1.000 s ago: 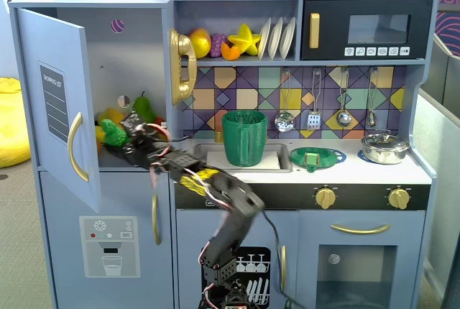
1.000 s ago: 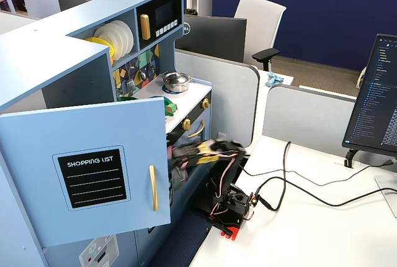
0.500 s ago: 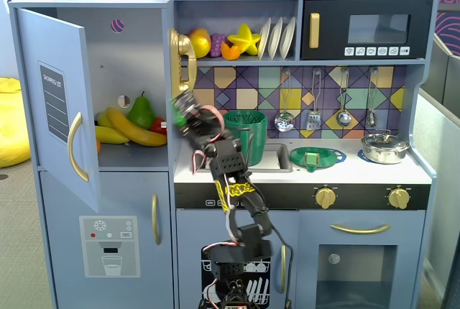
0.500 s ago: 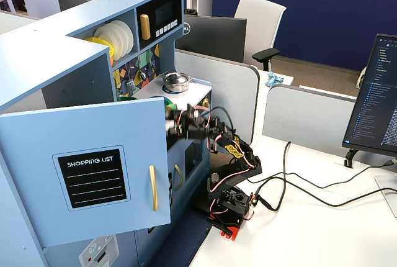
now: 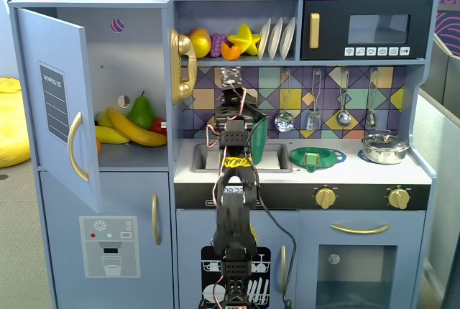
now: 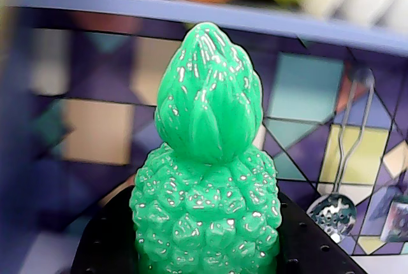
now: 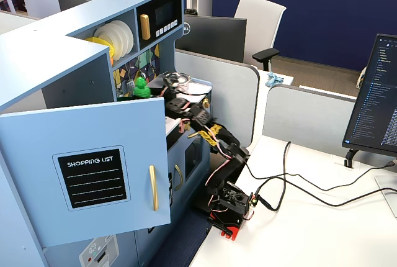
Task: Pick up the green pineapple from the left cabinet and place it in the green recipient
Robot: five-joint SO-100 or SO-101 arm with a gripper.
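In a fixed view from the front, the arm rises from the table edge up the face of the toy kitchen, and its gripper (image 5: 231, 79) is lifted high against the tiled back wall, under the shelf of toy fruit. The green recipient (image 5: 258, 131) stands in the sink recess directly below and slightly to the right in this view, mostly hidden behind the wrist. The left cabinet (image 5: 129, 86) is open, its door (image 5: 56, 104) swung wide, with a pear (image 5: 141, 111) and bananas (image 5: 131, 129) on its shelf. The pineapple itself is hard to make out here.

In the wrist view, the green pineapple (image 6: 207, 197) fills the frame, upright, crown toward the top, its bumpy body seated between the black jaws, which are clamped on its lower half. Behind it are the coloured tiles and a hanging slotted spoon (image 6: 335, 207).

In the other fixed view, from the side, the pineapple (image 7: 142, 87) shows as a bright green spot held at the gripper (image 7: 149, 90), over the counter and clear of the cabinet. The cup's rim is barely visible behind the door edge.

My judgement: the pick is done and the carry is nearly over. The next move turns on the cup's mouth lying below the held fruit, so the gripper must come down over it before letting go
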